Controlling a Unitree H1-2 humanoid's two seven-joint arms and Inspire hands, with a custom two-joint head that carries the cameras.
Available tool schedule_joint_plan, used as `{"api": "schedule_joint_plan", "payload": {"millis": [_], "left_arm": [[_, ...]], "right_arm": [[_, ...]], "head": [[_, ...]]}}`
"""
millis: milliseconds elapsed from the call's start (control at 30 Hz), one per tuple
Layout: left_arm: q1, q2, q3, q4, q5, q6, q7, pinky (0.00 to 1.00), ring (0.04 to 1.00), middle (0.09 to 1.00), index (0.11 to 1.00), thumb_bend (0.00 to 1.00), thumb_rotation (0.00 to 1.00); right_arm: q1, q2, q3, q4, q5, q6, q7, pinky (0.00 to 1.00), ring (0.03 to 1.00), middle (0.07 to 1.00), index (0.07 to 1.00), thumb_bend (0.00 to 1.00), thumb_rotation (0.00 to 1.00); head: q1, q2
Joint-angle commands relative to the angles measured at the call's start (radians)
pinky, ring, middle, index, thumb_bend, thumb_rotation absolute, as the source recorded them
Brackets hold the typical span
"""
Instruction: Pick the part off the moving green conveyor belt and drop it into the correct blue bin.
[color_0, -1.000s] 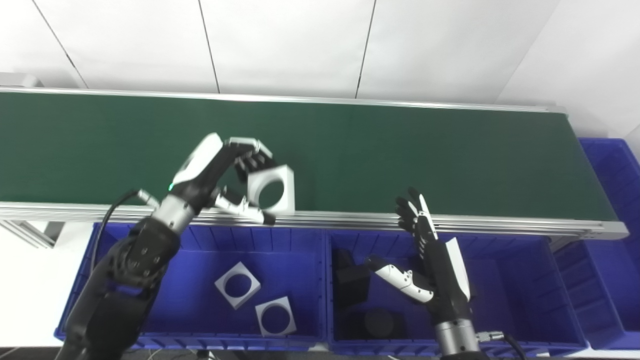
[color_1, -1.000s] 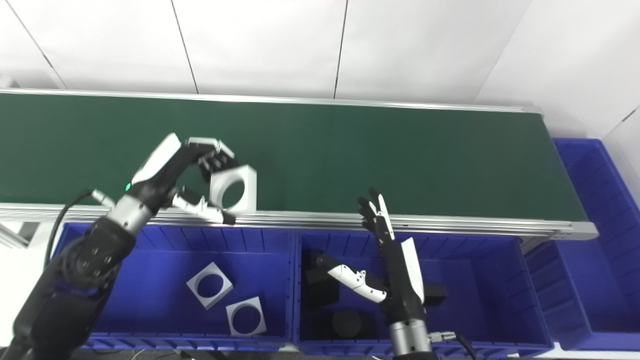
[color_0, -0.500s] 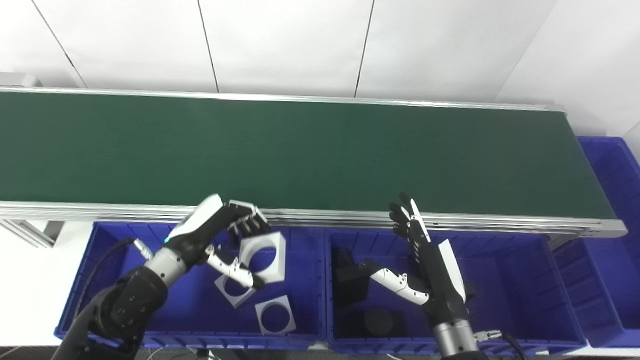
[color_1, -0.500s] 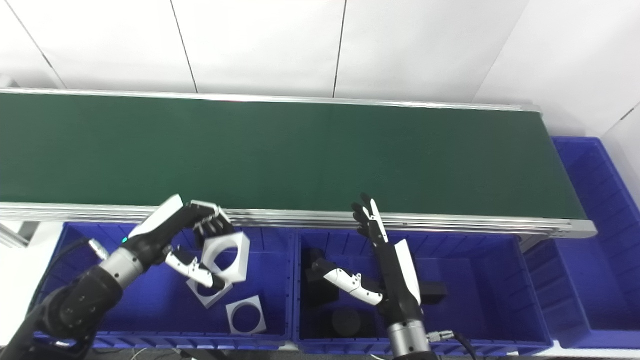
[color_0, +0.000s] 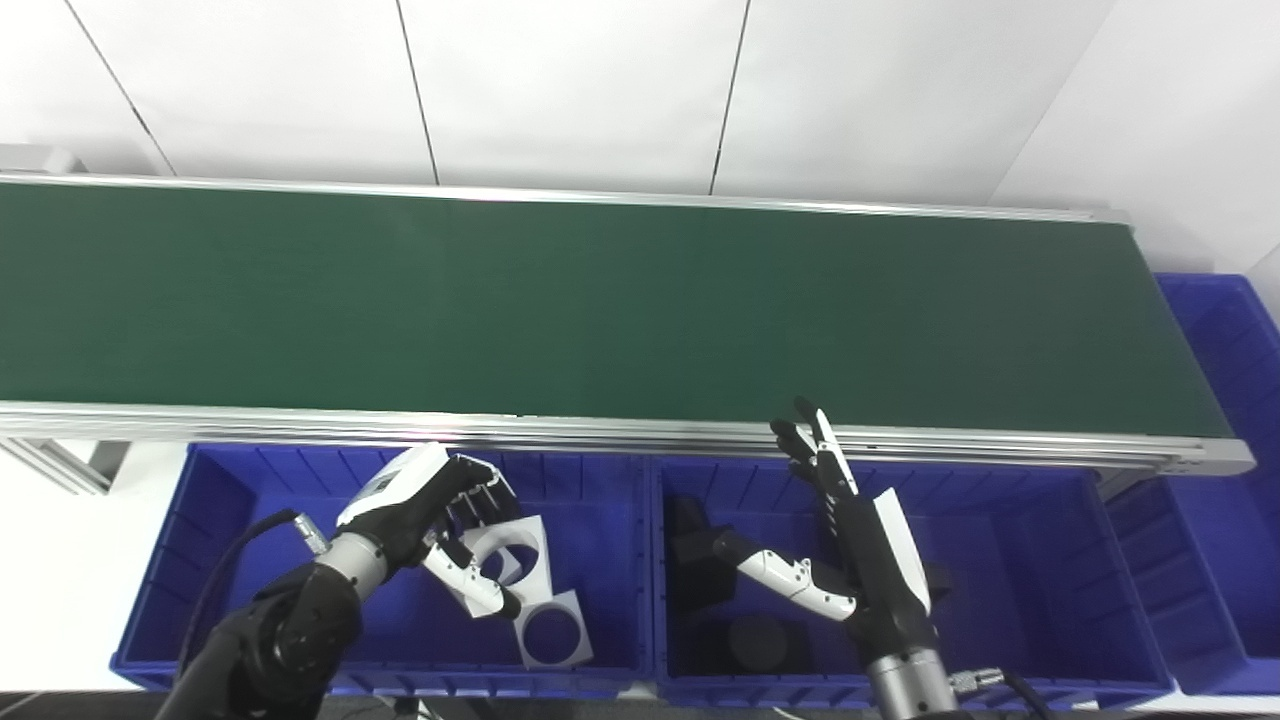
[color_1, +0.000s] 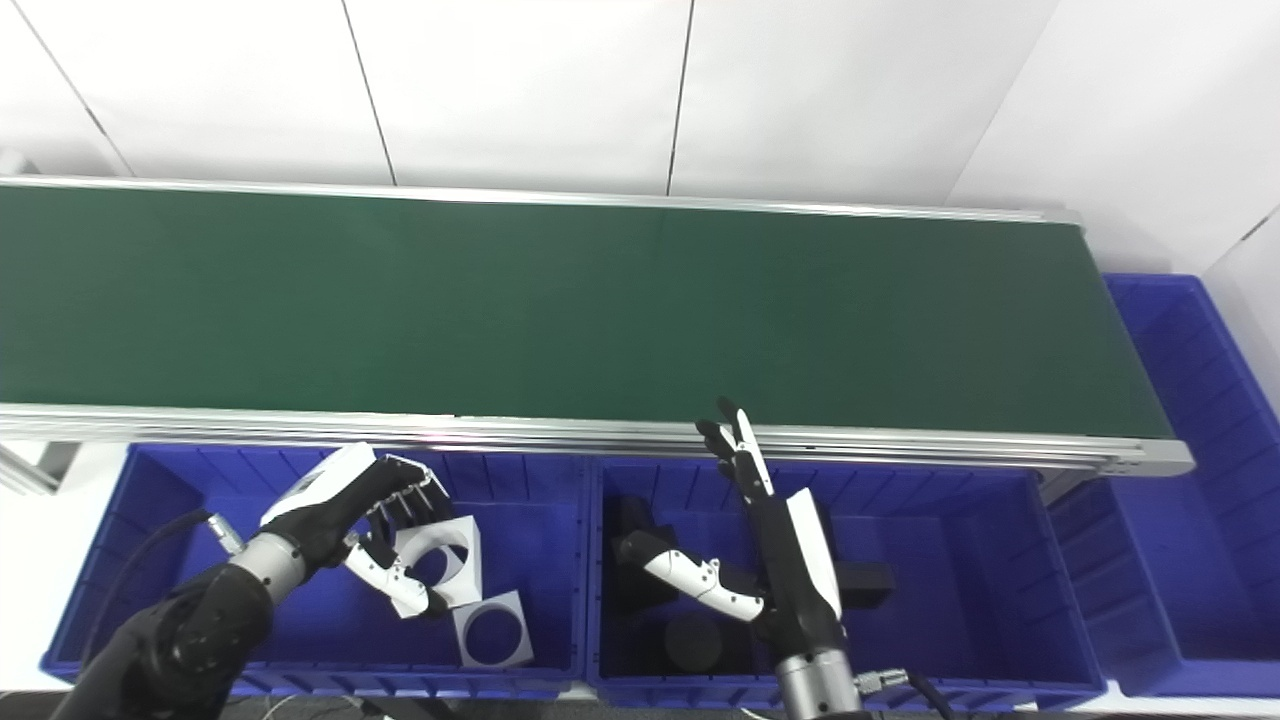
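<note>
The green conveyor belt runs bare across the whole width in front of me; no part rides on it. Below its near rail sit the blue bins: the left bin under my left arm, the middle bin under my right, and another one at the far right edge.

The step in hand is the drop. My left hand is down inside the left bin, fingers curled over the top edge and thumb under the near edge of the white square part with the round hole. It hangs low, just above another white holed square lying on the bin floor, so I judge this is the right bin: like goes with like.

My right hand waits over the middle bin, fingers straight, thumb out, holding nothing. Dark parts lie beneath it.

Next I need only spread my left fingers and let the part fall flat among its fellows, then lift clear without catching the hole on my thumb and return to the belt.
</note>
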Motion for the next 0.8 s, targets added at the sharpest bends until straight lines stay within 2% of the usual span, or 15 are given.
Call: {"api": "schedule_joint_plan", "payload": {"millis": [0, 100, 167, 233, 300, 333, 400, 433, 467, 533, 600, 667, 767], "left_arm": [[-0.022, 0.005, -0.012, -0.017, 0.032, 0.058, -0.022, 0.44, 0.429, 0.505, 0.507, 0.50, 0.00], [-0.033, 0.005, -0.030, -0.018, 0.048, 0.109, -0.057, 0.51, 0.425, 0.510, 0.526, 0.50, 0.00], [-0.038, 0.010, -0.042, -0.024, 0.058, 0.126, -0.081, 0.59, 0.660, 0.730, 0.743, 0.64, 0.00], [-0.040, 0.016, -0.042, -0.033, 0.033, 0.127, -0.109, 0.67, 0.817, 0.877, 0.882, 0.73, 0.08], [-0.034, 0.019, -0.027, -0.048, -0.027, 0.104, -0.127, 0.72, 0.896, 0.956, 0.968, 0.83, 0.19], [-0.030, 0.020, -0.020, -0.054, -0.053, 0.090, -0.131, 0.73, 0.907, 0.968, 0.980, 0.86, 0.22], [-0.007, 0.013, 0.010, -0.070, -0.138, 0.038, -0.119, 0.76, 0.937, 0.989, 0.995, 0.92, 0.30], [0.014, 0.002, 0.037, -0.069, -0.209, -0.022, -0.104, 0.77, 0.948, 0.995, 0.998, 0.94, 0.33], [0.036, -0.011, 0.063, -0.059, -0.287, -0.119, -0.081, 0.82, 0.979, 0.998, 0.999, 0.95, 0.36], [0.064, -0.030, 0.095, -0.038, -0.385, -0.257, -0.047, 0.90, 0.997, 1.000, 0.999, 0.93, 0.36], [0.096, -0.064, 0.122, -0.027, -0.459, -0.365, -0.007, 0.92, 0.986, 0.995, 0.970, 0.95, 0.36], [0.138, -0.103, 0.144, -0.030, -0.537, -0.446, 0.017, 0.92, 0.969, 0.986, 0.958, 0.96, 0.36], [0.186, -0.136, 0.154, -0.030, -0.608, -0.520, 0.029, 0.91, 0.937, 0.957, 0.937, 0.94, 0.39]], "right_arm": [[0.004, 0.001, 0.000, -0.025, 0.015, -0.034, -0.005, 0.90, 0.925, 0.912, 0.986, 0.78, 0.50], [0.007, -0.001, 0.000, -0.025, 0.020, -0.038, -0.008, 0.88, 0.918, 0.903, 0.968, 0.77, 0.50], [0.008, -0.003, 0.001, -0.025, 0.018, -0.038, -0.008, 0.88, 0.915, 0.899, 0.959, 0.77, 0.49], [0.009, -0.004, 0.002, -0.023, 0.022, -0.039, -0.007, 0.87, 0.915, 0.901, 0.956, 0.77, 0.48], [0.009, -0.010, 0.005, -0.026, 0.021, -0.028, 0.002, 0.88, 0.923, 0.912, 0.962, 0.76, 0.49], [0.009, -0.015, 0.007, -0.029, 0.018, -0.019, 0.008, 0.89, 0.928, 0.918, 0.966, 0.76, 0.49], [0.010, -0.027, 0.013, -0.039, 0.016, 0.007, 0.026, 0.91, 0.942, 0.936, 0.978, 0.75, 0.49], [0.010, -0.031, 0.014, -0.043, 0.016, 0.022, 0.034, 0.92, 0.948, 0.942, 0.982, 0.75, 0.49], [0.011, -0.034, 0.015, -0.048, 0.023, 0.037, 0.043, 0.92, 0.951, 0.951, 0.986, 0.76, 0.51], [0.013, -0.037, 0.014, -0.053, 0.030, 0.052, 0.053, 0.93, 0.960, 0.968, 0.993, 0.77, 0.51], [0.016, -0.039, 0.014, -0.056, 0.027, 0.058, 0.055, 0.93, 0.962, 0.975, 0.997, 0.77, 0.51], [0.019, -0.038, 0.015, -0.057, 0.022, 0.061, 0.052, 0.93, 0.964, 0.980, 0.999, 0.76, 0.50], [0.025, -0.035, 0.014, -0.049, 0.012, 0.045, 0.038, 0.91, 0.956, 0.998, 0.996, 0.77, 0.50]], "head": [[0.005, -0.005], [0.009, -0.012], [0.010, -0.014], [0.010, -0.018], [0.006, -0.019], [0.005, -0.018], [0.002, -0.016], [0.001, -0.016], [0.000, -0.018], [-0.003, -0.022], [-0.009, -0.029], [-0.012, -0.033], [-0.012, -0.043]]}}
